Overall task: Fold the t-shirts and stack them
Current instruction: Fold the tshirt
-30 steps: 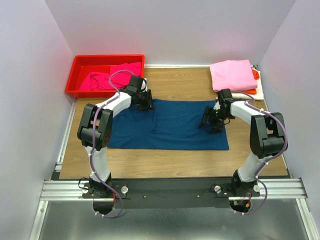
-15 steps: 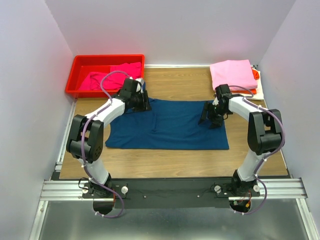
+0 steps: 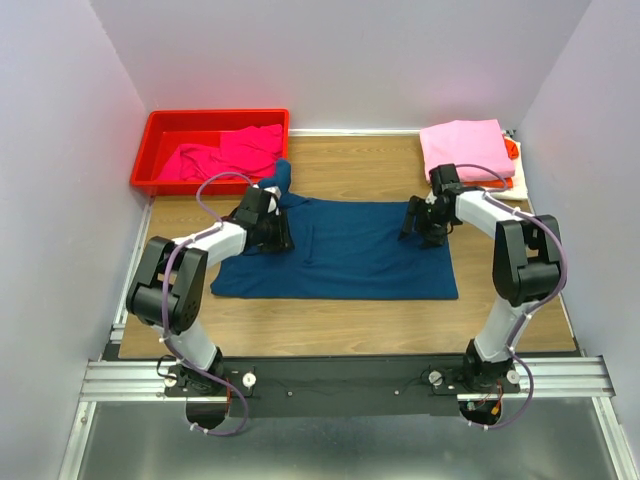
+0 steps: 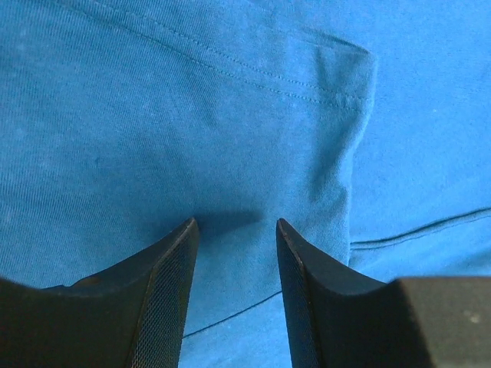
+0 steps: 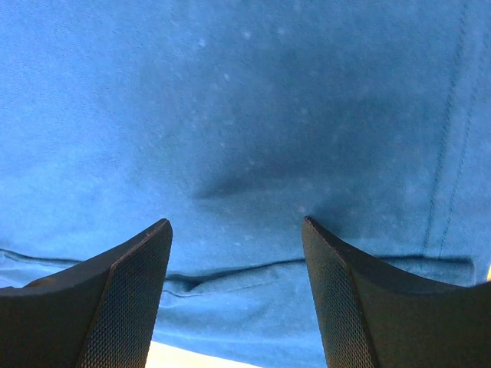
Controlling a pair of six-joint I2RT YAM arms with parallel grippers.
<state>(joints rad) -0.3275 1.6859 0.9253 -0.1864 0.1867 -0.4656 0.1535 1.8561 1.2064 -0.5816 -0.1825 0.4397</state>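
Mid-surface, navy t-shirt (image 3: 350,255) lies spread flat.
Left gripper (image 3: 279,234) and right gripper (image 3: 421,231) are over its left and right sides, short of the far edge, jaws apart; next, likely pinch both far corners and fold nearward.

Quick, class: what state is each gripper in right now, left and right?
Left gripper: open, jaws apart over the navy t-shirt, nothing held.
Right gripper: open, jaws wide over the same shirt, nothing held.

left arm (image 3: 215,240), right arm (image 3: 490,212): white links, black joints, lilac cables (image 3: 215,183). left gripper (image 4: 234,222) fingers (image 4: 153,299) black, mesh-textured. black base rail (image 3: 340,372).
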